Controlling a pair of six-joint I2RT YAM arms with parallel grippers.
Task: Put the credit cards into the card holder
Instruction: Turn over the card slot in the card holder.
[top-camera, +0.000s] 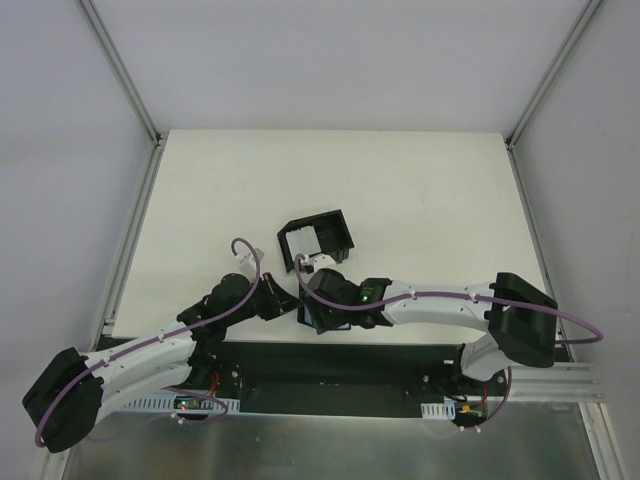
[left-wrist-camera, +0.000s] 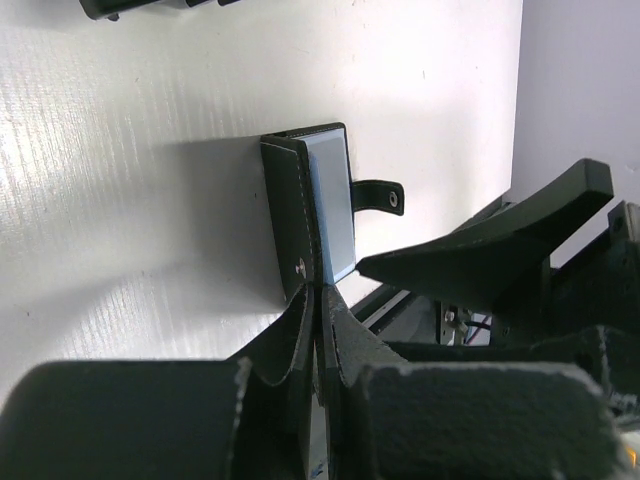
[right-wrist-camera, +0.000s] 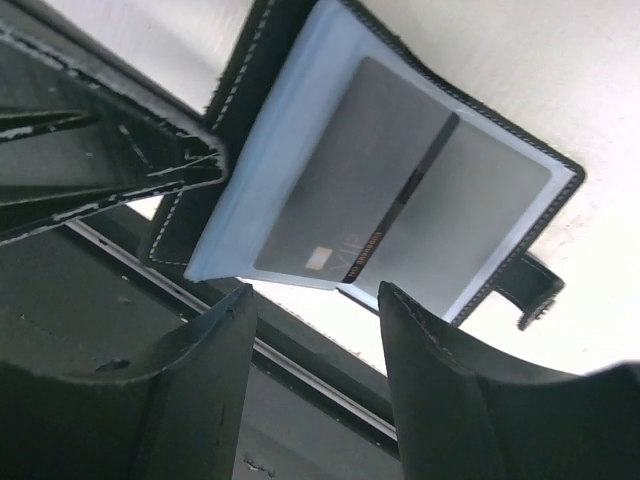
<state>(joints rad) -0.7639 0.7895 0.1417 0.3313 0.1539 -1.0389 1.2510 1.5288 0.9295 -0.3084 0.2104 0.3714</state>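
Observation:
The card holder (right-wrist-camera: 250, 190), a black folding wallet, is held open near the table's front edge, its bluish-grey inside (left-wrist-camera: 332, 205) showing. A grey credit card (right-wrist-camera: 385, 190) marked VIP lies in its pocket. The snap tab (left-wrist-camera: 384, 197) sticks out to the side. My left gripper (left-wrist-camera: 319, 292) is shut on the holder's black cover flap. My right gripper (right-wrist-camera: 315, 295) stands open just below the card's edge, with nothing between its fingers. In the top view the two grippers (top-camera: 283, 302) (top-camera: 318, 303) meet over the holder. More whitish credit cards (top-camera: 324, 238) lie in a black box.
The black open-topped box (top-camera: 342, 228) stands just beyond the grippers, mid-table. The table's front edge and a metal rail (right-wrist-camera: 300, 365) run right under the holder. Grey walls close in the table (top-camera: 420, 190) on both sides.

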